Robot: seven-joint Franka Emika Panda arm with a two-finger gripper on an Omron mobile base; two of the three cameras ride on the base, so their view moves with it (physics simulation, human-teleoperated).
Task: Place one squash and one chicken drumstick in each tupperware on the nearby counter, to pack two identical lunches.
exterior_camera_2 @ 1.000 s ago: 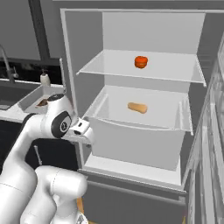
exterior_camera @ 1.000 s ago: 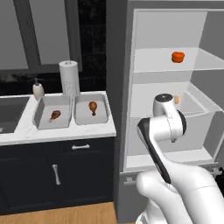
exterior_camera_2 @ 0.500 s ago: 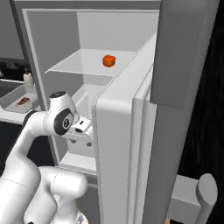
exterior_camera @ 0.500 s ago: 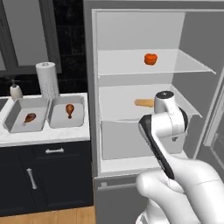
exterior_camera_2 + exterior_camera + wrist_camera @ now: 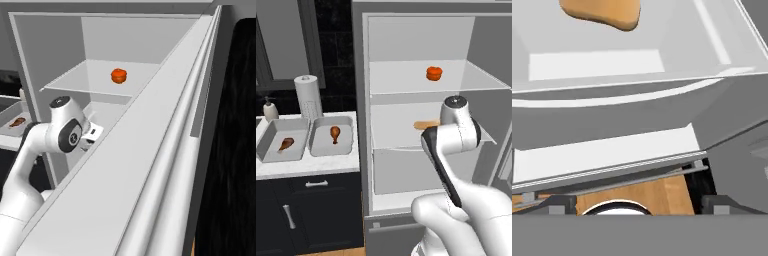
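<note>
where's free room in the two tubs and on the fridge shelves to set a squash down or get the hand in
Each tupperware holds one chicken drumstick: left tub is bare around the drumstick, right tub bare below the drumstick. The upper fridge shelf is bare left of the orange-red squash. The middle shelf is mostly free: the tan squash lies beside the arm.

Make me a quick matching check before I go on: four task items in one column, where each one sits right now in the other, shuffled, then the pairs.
Items
1. orange-red squash
2. pale tan squash
3. left drumstick
4. right drumstick

Places
A. in the tupperware next to the fridge
B. upper fridge shelf
C. in the tupperware farther from the fridge
D. fridge shelf one level lower, partly behind the arm

Pairs: 1-B, 2-D, 3-C, 4-A
</note>
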